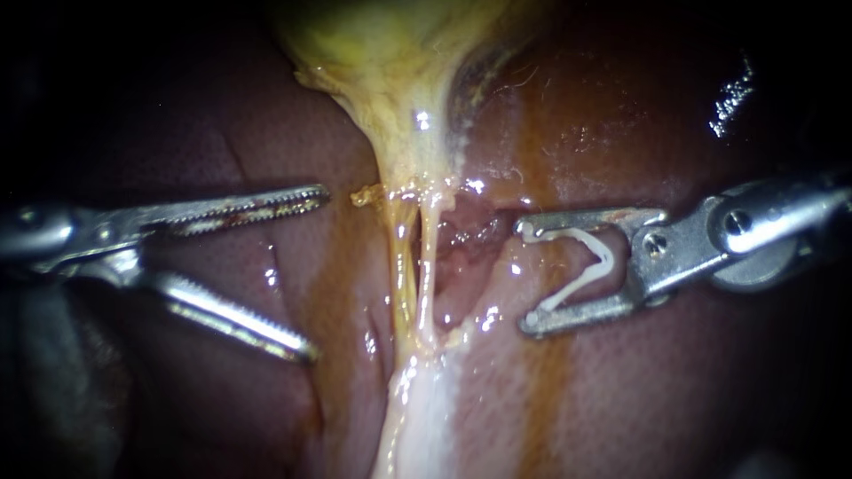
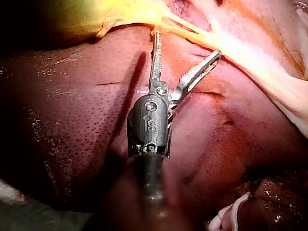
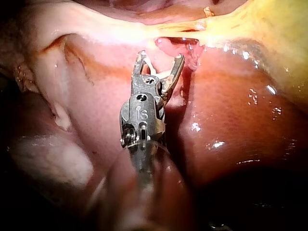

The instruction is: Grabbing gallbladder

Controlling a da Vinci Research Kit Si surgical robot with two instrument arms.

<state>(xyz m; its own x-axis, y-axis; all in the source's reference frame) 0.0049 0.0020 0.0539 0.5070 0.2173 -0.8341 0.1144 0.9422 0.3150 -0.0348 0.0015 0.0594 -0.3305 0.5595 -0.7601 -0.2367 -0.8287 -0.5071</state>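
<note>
Bright centre, dark edges, glare on liver (image 1: pixel 729 99)

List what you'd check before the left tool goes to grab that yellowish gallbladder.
1. Left instrument open and empty: ok.
2. Gallbladder in plain sight, nothing covering it: ok.
3. Gallbladder tissue inside the left instrument's opening: not ok, none is there yet.
4. Right instrument holding its white clip clear of the two tubes: ok.
5. Left instrument's lower tip lifted off the liver: cannot tell.
</note>
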